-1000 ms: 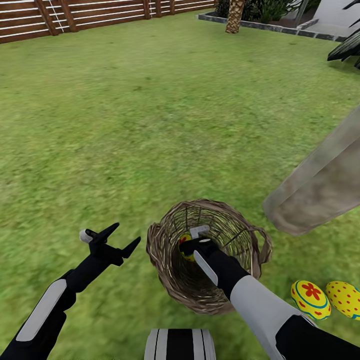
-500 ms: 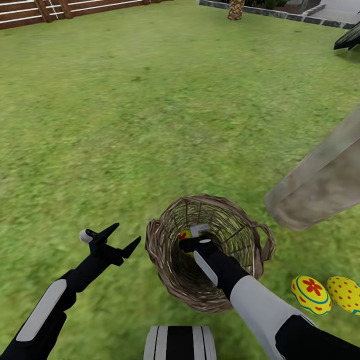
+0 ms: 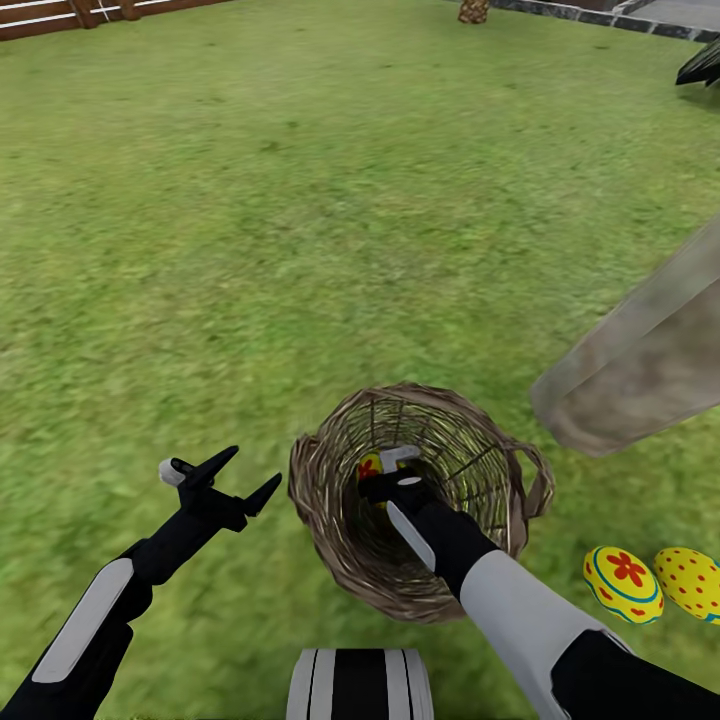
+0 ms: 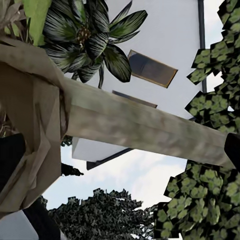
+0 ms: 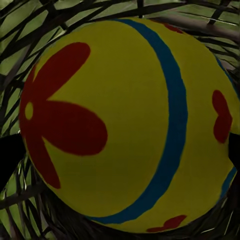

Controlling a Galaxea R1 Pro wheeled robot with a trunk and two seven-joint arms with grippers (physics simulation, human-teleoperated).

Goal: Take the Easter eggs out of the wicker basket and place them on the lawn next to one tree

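Note:
The wicker basket (image 3: 335,520) stands on the lawn (image 3: 300,250) just in front of me. My right gripper (image 3: 388,474) reaches down inside it, open around a yellow Easter egg (image 3: 368,466) with a red flower and a blue band. In the right wrist view that egg (image 5: 125,125) sits between dark fingertips (image 5: 7,160) spread open at its two sides. Two more eggs (image 3: 623,584) (image 3: 690,583) lie on the grass to the right, near the foot of the grey-beige tree (image 3: 640,365). My left gripper (image 3: 253,470) hovers open and empty left of the basket.
A brown slat fence (image 3: 60,15) runs along the far left edge of the garden. A palm trunk (image 3: 473,10) and a paved border lie far ahead. The left wrist view looks up at the tree trunk (image 4: 140,125), a white house (image 4: 165,45) and foliage.
The head camera has tilted down a little, so fence and far border slid toward the top edge. Both arms, the basket and the eggs kept their places.

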